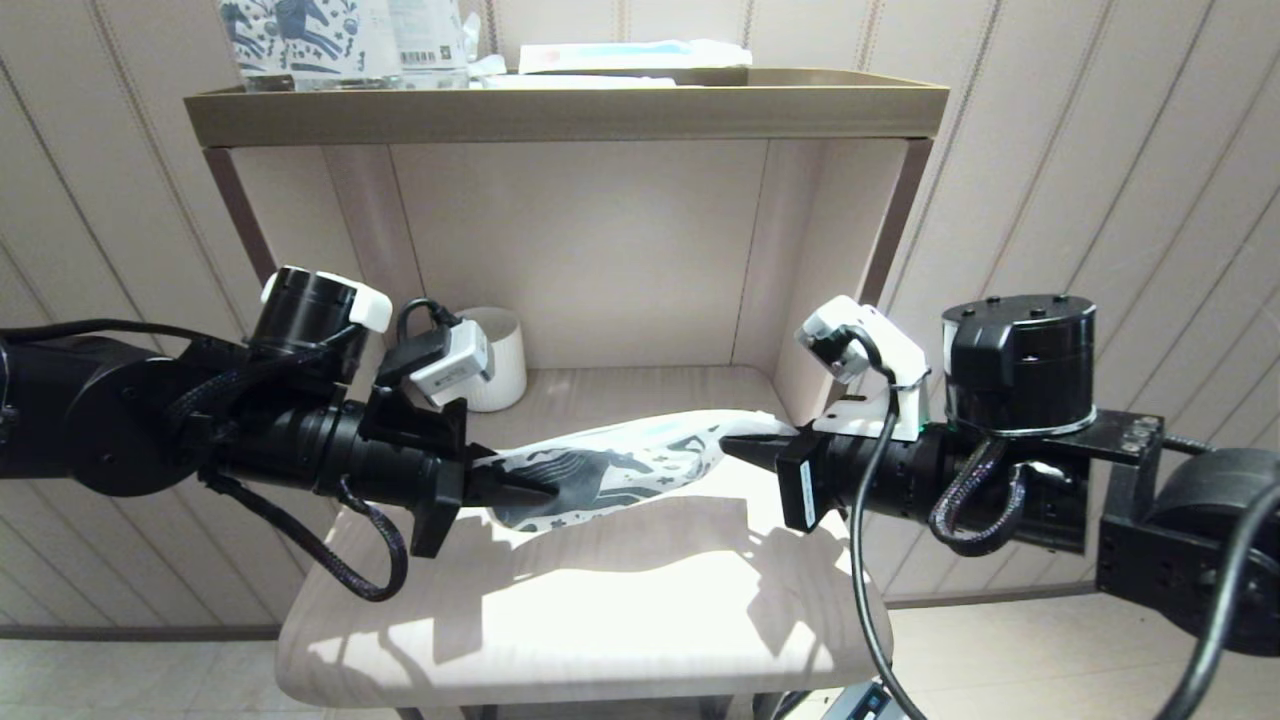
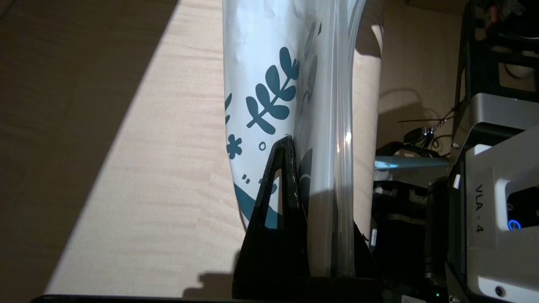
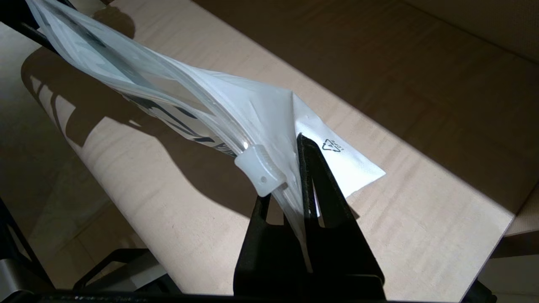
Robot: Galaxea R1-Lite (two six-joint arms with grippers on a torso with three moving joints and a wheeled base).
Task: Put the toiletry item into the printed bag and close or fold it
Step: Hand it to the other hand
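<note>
Pale wooden shelf point(image 1: 560, 610) under sun patches, ribbed beige wall panelling point(image 1: 1080, 150) behind.

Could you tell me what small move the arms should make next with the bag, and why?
Probably open the right tool to let go of the bag and set it anew on the slider, while the left tool keeps its hold. Both are shut on the bag, holding it above the table, and the slider sits beside the right tool's tips.

A white mug point(image 1: 495, 372) stood at ten o'clock on the bench point(image 1: 600, 620); horse-printed packs point(image 1: 300, 40) sat on the top shelf point(image 1: 560, 105).
</note>
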